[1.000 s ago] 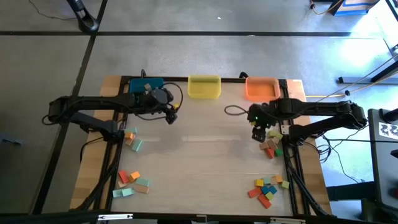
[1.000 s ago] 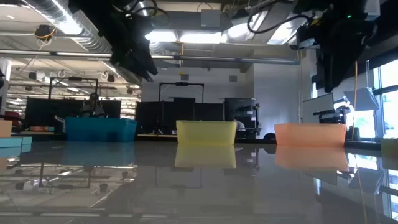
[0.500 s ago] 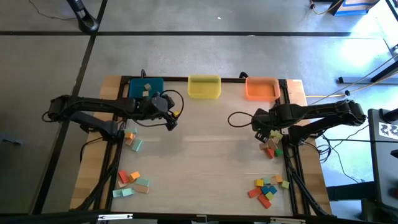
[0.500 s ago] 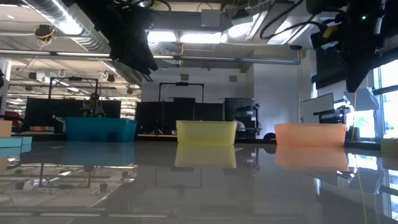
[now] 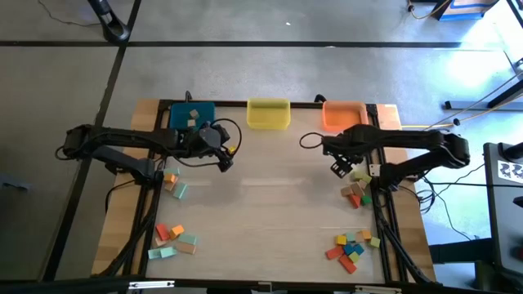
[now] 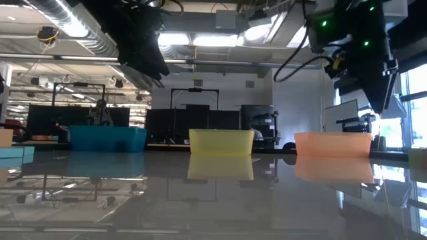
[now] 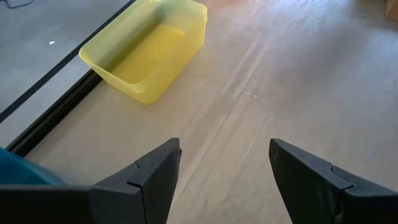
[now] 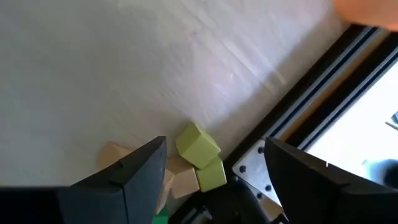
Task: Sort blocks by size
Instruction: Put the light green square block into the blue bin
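Two grippers of mine, left (image 5: 226,155) and right (image 5: 340,167), hang spread and empty above the pale wood table (image 5: 261,204). Blocks (image 5: 355,193) lie at three, four, eight and nine o'clock. No writing reads. Behind: dim workshop, ceiling lights.

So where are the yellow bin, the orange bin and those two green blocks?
yellow bin (image 7: 149,59): left wrist view, on its inside floor.
orange bin (image 5: 343,115): high view, on its middle.
green blocks (image 8: 198,146): right wrist view, on the upper block's face.

High view looks straight down on the whole tabletop (image 5: 270,204); low view sits at its surface, both sharing the yellow bin (image 5: 268,113).
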